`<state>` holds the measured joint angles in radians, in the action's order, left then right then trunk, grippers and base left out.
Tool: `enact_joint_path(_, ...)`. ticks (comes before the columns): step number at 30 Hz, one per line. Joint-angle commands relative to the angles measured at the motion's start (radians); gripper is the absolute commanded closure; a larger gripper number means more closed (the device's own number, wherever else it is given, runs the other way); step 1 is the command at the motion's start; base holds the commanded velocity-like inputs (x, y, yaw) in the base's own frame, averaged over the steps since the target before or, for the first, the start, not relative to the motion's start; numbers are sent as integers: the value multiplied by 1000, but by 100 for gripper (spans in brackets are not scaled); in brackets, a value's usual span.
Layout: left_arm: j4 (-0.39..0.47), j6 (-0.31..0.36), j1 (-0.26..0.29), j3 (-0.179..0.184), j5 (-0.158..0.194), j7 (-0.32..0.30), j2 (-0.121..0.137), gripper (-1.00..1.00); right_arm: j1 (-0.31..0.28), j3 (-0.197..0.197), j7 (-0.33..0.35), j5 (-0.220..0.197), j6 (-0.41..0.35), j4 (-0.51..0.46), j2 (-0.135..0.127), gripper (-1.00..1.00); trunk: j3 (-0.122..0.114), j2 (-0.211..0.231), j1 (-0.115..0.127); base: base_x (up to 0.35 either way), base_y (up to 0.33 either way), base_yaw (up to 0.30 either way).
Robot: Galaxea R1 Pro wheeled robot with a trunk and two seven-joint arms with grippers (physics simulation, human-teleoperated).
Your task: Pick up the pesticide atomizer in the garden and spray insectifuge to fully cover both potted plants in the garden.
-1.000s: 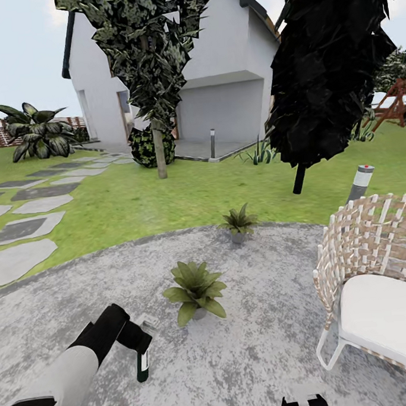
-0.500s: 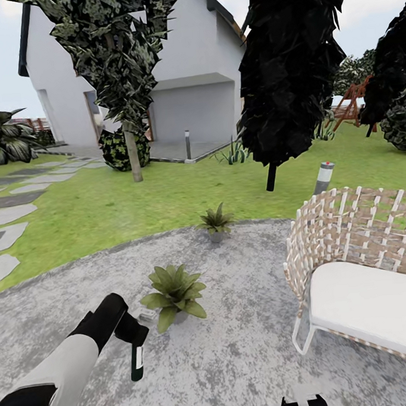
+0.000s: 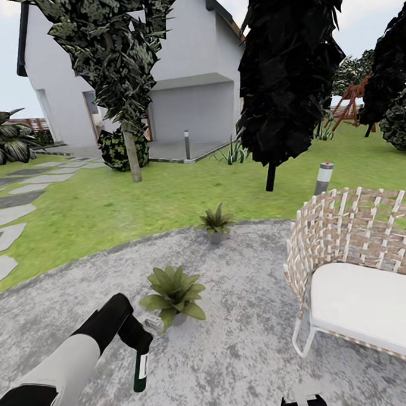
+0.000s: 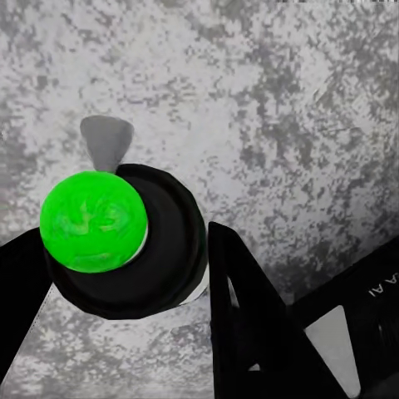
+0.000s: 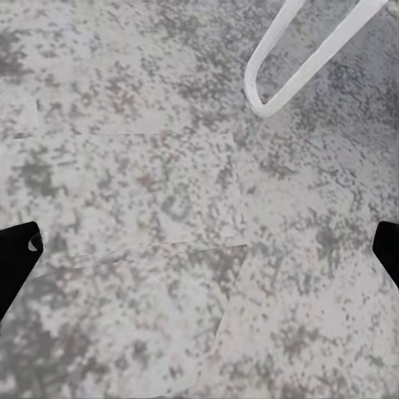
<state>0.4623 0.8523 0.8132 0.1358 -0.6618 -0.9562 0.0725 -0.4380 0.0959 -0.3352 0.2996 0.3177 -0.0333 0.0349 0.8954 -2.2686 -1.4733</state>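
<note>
The pesticide atomizer (image 3: 140,372), a slim dark bottle with a white label, hangs base-down in my left gripper (image 3: 137,342), which is shut on it. Its whitish trigger head (image 3: 153,323) points toward the nearer potted plant (image 3: 172,291), which stands on the paving just beyond it. The second potted plant (image 3: 216,221) stands at the patio's far edge by the lawn. In the left wrist view the atomizer (image 4: 125,241) is seen end-on, with a bright green disc on it, between my black fingers (image 4: 245,307). My right gripper (image 5: 199,249) is open over bare paving.
A woven chair (image 3: 355,260) with a white cushion stands on the patio at the right; its leg (image 5: 307,58) is near my right gripper. A grey bollard lamp (image 3: 324,177), trees and a white house (image 3: 190,78) lie beyond the lawn.
The camera swung right during the first half second, then held still. My left arm has since dropped slightly with the atomizer, nearer the closer plant.
</note>
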Motion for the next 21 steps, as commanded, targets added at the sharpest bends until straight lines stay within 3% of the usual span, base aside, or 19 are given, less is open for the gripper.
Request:
enact_joint_path(1,2,2,0,5,-10,-12,0,100,-1,8,-4,10,3,1,0,-100,1,0,0,270,0,0)
enact_joint_path(10,2,2,1,8,-9,-13,-3,100,-1,8,-4,10,3,1,0,-100,1,0,0,307,-23,0)
enact_joint_path(21,2,2,1,10,-9,-13,1,100,-1,8,-4,10,3,1,0,-100,1,0,0,31,-8,0)
